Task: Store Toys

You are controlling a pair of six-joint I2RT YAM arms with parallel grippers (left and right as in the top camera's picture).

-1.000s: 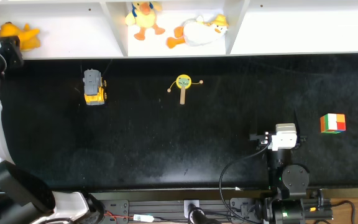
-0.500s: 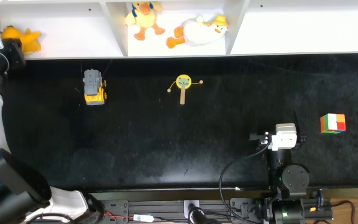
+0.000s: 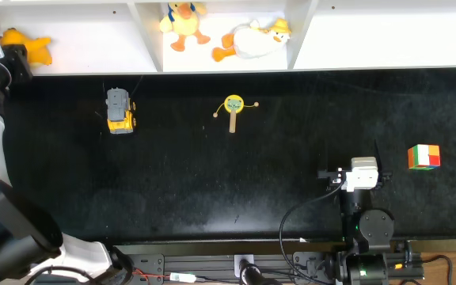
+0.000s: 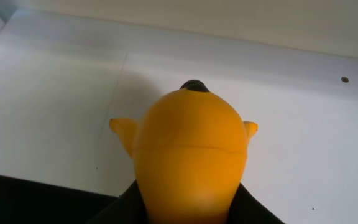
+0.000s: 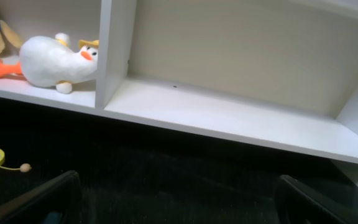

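The left tool [image 3: 14, 58] is up at the left compartment of the white shelf [image 3: 370, 39], its fingers closed on either side of an orange toy [image 4: 191, 162], which sits over the compartment's white floor; whether the toy touches that floor I cannot tell. The middle compartment holds a yellow duck [image 3: 184, 20] and, beside it, a white goose [image 3: 252, 38] lying on its side. On the black surface [image 3: 212, 182] a toy truck [image 3: 119, 111] stands near the shelf, a rattle drum [image 3: 233, 109] lies well to its right, and a coloured cube [image 3: 423, 157] sits far right. The right tool [image 5: 179, 182] is raised over the surface near its base, fingers spread wide and holding nothing, facing the right compartment
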